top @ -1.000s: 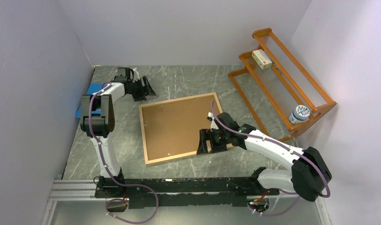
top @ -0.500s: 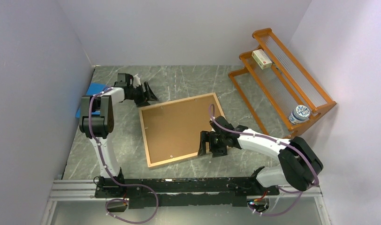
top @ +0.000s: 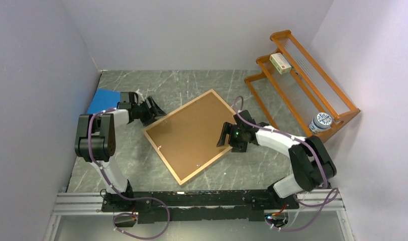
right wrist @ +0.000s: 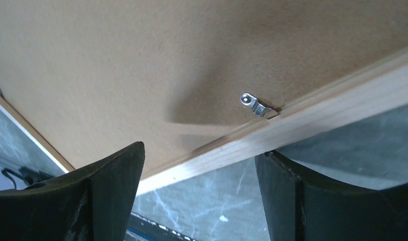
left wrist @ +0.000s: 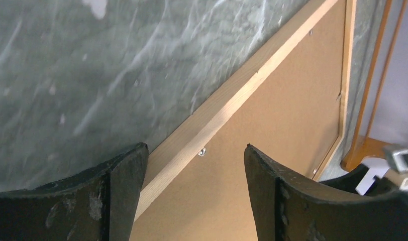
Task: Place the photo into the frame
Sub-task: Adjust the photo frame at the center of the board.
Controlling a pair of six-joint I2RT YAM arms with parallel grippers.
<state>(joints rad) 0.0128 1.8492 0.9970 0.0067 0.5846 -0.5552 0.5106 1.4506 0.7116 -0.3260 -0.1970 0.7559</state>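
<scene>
Turned since a moment ago, the frame [top: 189, 134] is laid back-up on the surface [top: 192, 83], with the open left gripper [top: 156, 114] and open right gripper [top: 221, 134] set over opposite edges, maybe to steer it; no photo is seen.

The frame [left wrist: 217, 120] is smooth pale wood, its backing [top: 189, 135] matt hardboard, its clip [right wrist: 256, 106] shiny metal.

Pale lilac walls [top: 192, 30] around a grey-green marbled tabletop [top: 192, 83], an orange wooden slatted rack [top: 282, 36] at the right
</scene>
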